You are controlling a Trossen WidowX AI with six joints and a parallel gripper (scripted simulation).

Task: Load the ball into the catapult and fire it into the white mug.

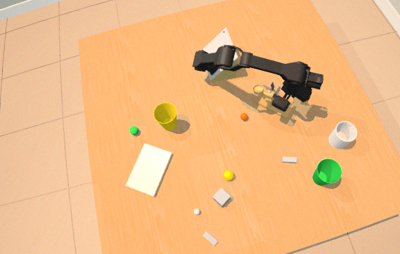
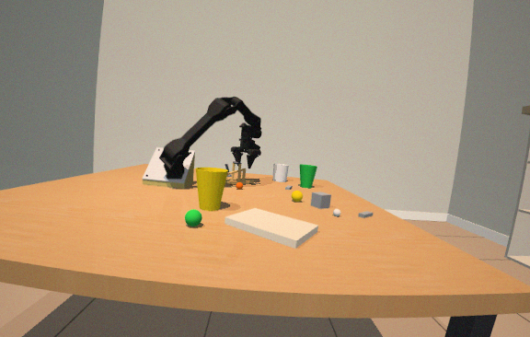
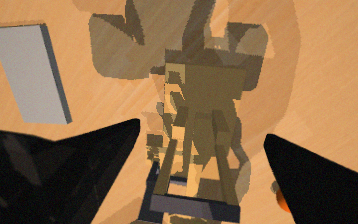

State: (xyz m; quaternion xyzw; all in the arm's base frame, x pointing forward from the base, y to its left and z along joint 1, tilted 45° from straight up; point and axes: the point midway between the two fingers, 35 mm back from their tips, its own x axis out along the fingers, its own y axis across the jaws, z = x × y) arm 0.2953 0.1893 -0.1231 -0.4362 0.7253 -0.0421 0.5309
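The wooden catapult (image 1: 286,112) (image 2: 243,176) (image 3: 210,82) stands below my gripper (image 2: 244,165) (image 3: 201,131). My gripper is open and empty, with its fingertips apart on both sides above the frame. The catapult's round cup (image 1: 258,89) shows no coloured ball in it. An orange ball (image 1: 244,116) (image 2: 239,185) (image 3: 284,201) lies on the table beside the catapult, partly hidden by a finger in the wrist view. A yellow ball (image 1: 228,175) (image 2: 296,196), a green ball (image 1: 134,130) (image 2: 193,218) and a small white ball (image 1: 196,212) (image 2: 337,213) lie farther off. The white mug (image 1: 342,136) (image 2: 281,173) stands upright.
A green cup (image 1: 327,172) (image 2: 307,176) stands near the mug, and a yellow cup (image 1: 166,116) (image 2: 211,190) near the green ball. A pale slab (image 1: 149,170) (image 2: 271,226), a grey cube (image 1: 221,197) (image 2: 320,200) and small grey bars lie about. A grey slab (image 3: 30,75) lies beside the catapult.
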